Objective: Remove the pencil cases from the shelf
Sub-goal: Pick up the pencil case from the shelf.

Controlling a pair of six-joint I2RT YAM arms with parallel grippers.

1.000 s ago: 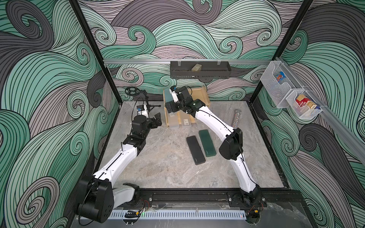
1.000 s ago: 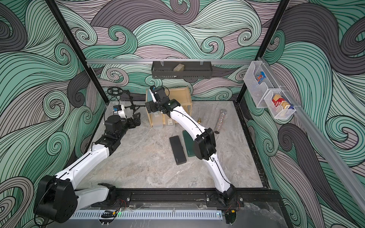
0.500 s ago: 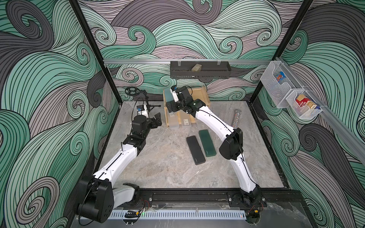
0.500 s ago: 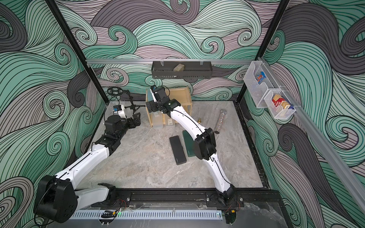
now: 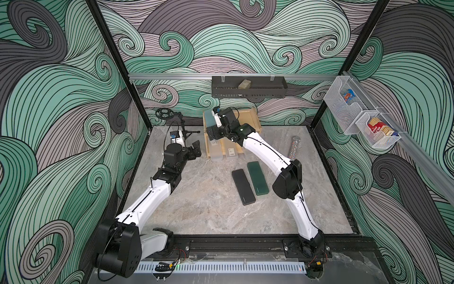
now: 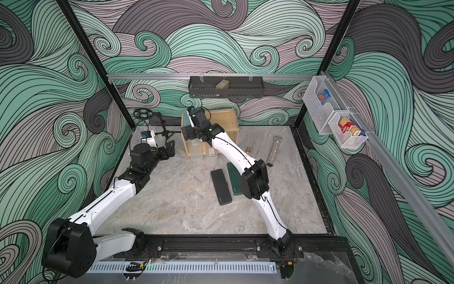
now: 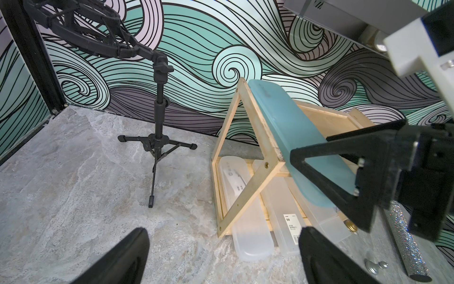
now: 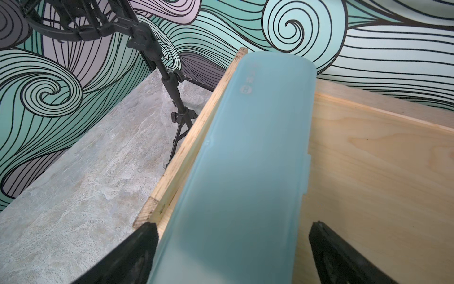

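Right gripper — jaws spread astride the light teal-blue case on the top tier of the shelf; left gripper spread, empty. Frosted cases — lower tier; black case and dark green case on the table.

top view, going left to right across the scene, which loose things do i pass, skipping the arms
black tripod stand → light teal case on the shelf → black case → dark green case → glittery tube

The walls have green, grey and pink swirls with black lines; the table is marbled grey; the shelf is pale wood; a light blue case, a black case, a dark green case; the tube glitters.
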